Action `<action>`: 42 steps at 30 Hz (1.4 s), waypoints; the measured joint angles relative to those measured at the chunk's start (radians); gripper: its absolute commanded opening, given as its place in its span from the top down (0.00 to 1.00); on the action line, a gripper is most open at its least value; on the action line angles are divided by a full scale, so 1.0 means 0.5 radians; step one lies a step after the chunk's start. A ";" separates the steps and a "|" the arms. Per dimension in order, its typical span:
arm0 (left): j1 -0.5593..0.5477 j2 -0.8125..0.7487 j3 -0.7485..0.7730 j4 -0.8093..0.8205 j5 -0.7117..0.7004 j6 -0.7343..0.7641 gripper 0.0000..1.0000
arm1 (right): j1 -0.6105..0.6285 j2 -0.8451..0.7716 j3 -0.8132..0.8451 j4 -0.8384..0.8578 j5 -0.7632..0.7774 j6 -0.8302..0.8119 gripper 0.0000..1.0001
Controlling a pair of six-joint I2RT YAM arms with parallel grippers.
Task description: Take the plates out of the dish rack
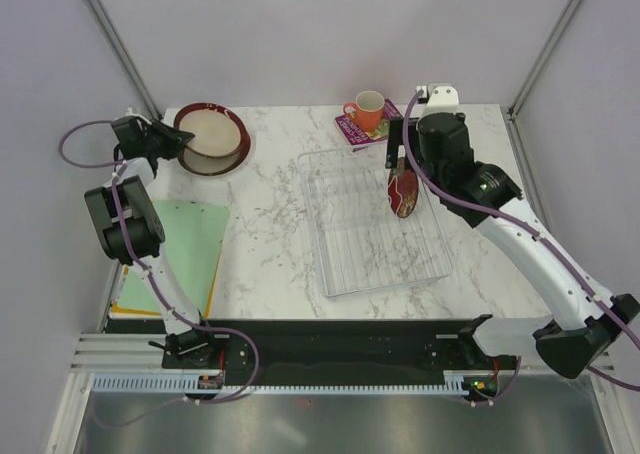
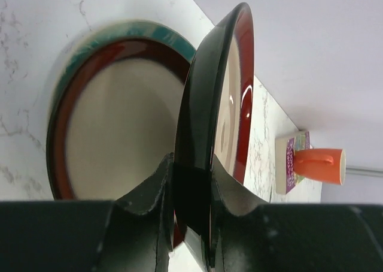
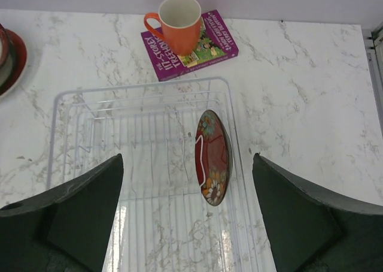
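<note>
Left gripper point(image 2: 191, 170) is clamping the rim of a red-rimmed plate point(image 2: 206, 92), one finger on each face, holding it slightly tilted over a stack of plates point(image 2: 119, 140) lying well to the left of the dish rack point(image 1: 330, 264). Right gripper point(image 3: 187, 164) is hovering above the rack with its fingers spread wide, gripping nothing. A floral plate point(image 3: 212, 158) is standing on edge in the slots along the rack's right side, below that gripper. Beyond the rack's far edge, an orange mug point(image 3: 179, 20) is sitting on a purple book point(image 3: 212, 44).
</note>
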 measured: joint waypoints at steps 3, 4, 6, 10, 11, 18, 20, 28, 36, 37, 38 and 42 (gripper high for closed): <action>-0.003 0.200 0.166 -0.010 0.008 -0.041 0.98 | -0.026 0.069 -0.040 -0.001 -0.005 -0.014 0.07; -0.005 0.245 0.208 -0.016 0.009 -0.051 0.98 | -0.035 0.093 -0.049 -0.002 -0.007 -0.017 0.07; -0.009 0.334 0.291 -0.031 0.011 -0.076 0.98 | -0.051 0.130 -0.063 0.000 -0.013 -0.021 0.07; -0.009 0.389 0.346 -0.040 0.039 -0.111 0.98 | -0.072 0.181 -0.086 0.000 -0.020 -0.021 0.08; -0.008 0.392 0.348 -0.040 0.040 -0.111 0.98 | -0.072 0.190 -0.087 0.001 -0.017 -0.021 0.08; 0.006 0.387 0.260 0.026 0.049 -0.145 0.98 | -0.076 0.204 -0.145 0.016 0.040 -0.019 0.09; 0.016 0.368 0.184 0.066 0.057 -0.179 0.98 | -0.076 0.204 -0.169 0.016 0.047 -0.014 0.09; 0.029 0.266 -0.008 0.126 0.092 -0.201 0.98 | -0.076 0.206 -0.247 0.010 0.115 -0.008 0.11; 0.037 0.192 -0.067 0.047 0.085 -0.192 0.95 | -0.076 0.278 -0.321 -0.015 0.268 -0.025 0.15; 0.037 0.183 -0.073 0.042 0.082 -0.192 0.94 | -0.076 0.294 -0.337 -0.016 0.275 -0.029 0.15; 0.037 0.169 -0.085 0.033 0.072 -0.192 0.92 | -0.076 0.309 -0.348 -0.015 0.279 -0.033 0.16; 0.040 0.139 -0.111 0.000 0.050 -0.192 0.72 | -0.076 0.385 -0.375 0.000 0.294 -0.058 0.16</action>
